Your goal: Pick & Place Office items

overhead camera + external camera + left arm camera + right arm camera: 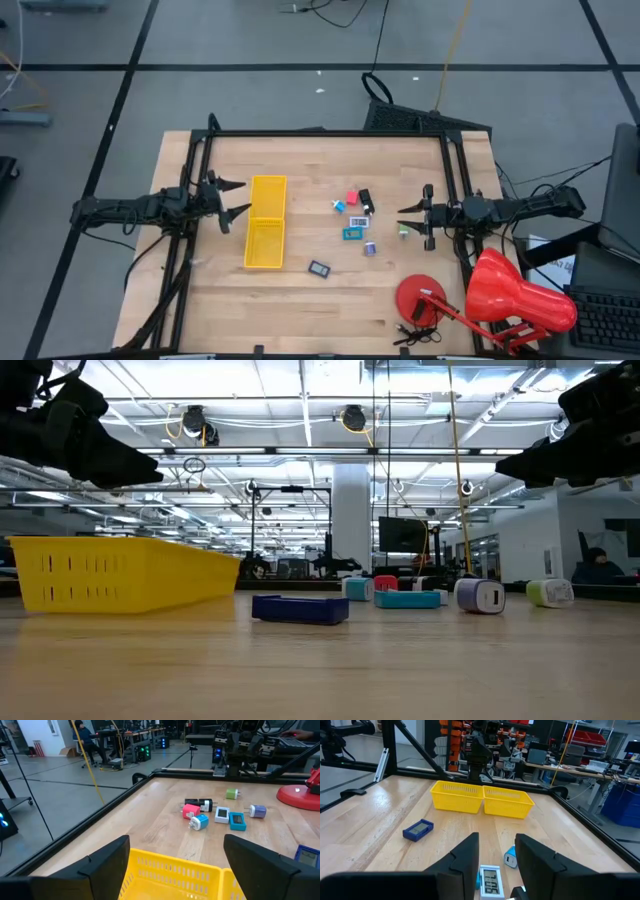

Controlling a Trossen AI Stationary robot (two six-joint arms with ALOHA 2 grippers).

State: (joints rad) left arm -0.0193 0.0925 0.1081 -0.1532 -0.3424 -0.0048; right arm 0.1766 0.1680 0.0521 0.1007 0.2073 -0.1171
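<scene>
Left gripper hovers at the table's 9 o'clock edge, jaws spread wide and empty, just beside the yellow tray. The office items lie loose around the table's centre, with the dark flat piece apart toward 7 o'clock and the green one toward 3. Right gripper hangs at 3 o'clock, jaws partly parted, holding nothing. The risk, as I judge it: the pieces lie close together, so a descending finger could knock a neighbour aside. The red lamp at 5 o'clock crowds the right arm.
</scene>
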